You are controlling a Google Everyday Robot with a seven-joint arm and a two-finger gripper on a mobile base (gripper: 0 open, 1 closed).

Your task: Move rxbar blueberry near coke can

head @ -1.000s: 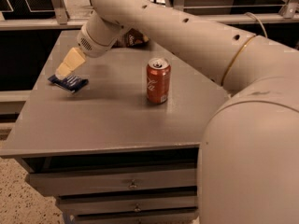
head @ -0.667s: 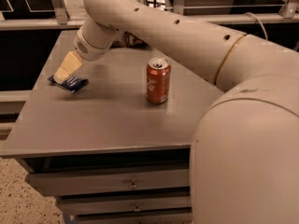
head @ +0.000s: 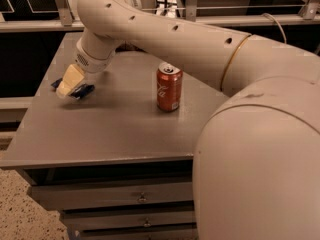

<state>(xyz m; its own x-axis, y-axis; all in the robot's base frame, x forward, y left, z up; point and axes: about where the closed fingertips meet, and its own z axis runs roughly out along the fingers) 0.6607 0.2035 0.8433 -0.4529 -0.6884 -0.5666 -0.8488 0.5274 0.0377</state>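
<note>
The rxbar blueberry [head: 83,90] is a small flat dark-blue bar lying on the grey table [head: 115,129] near its left edge. My gripper [head: 70,82] is down on top of it and covers its middle, so only the blue ends stick out to the left and right. The coke can [head: 169,87] is a red can with white script and a silver top. It stands upright near the middle of the table, well to the right of the bar and gripper.
My large cream arm [head: 200,44] reaches across the back and right of the table and fills the right foreground. Drawers [head: 142,198] sit under the table front. A rail and dark shelving run behind the table. A brownish thing [head: 131,47] peeks out behind the arm.
My gripper has come down a little onto the bar, and the arm's upper part has swung left. The can has not moved.
</note>
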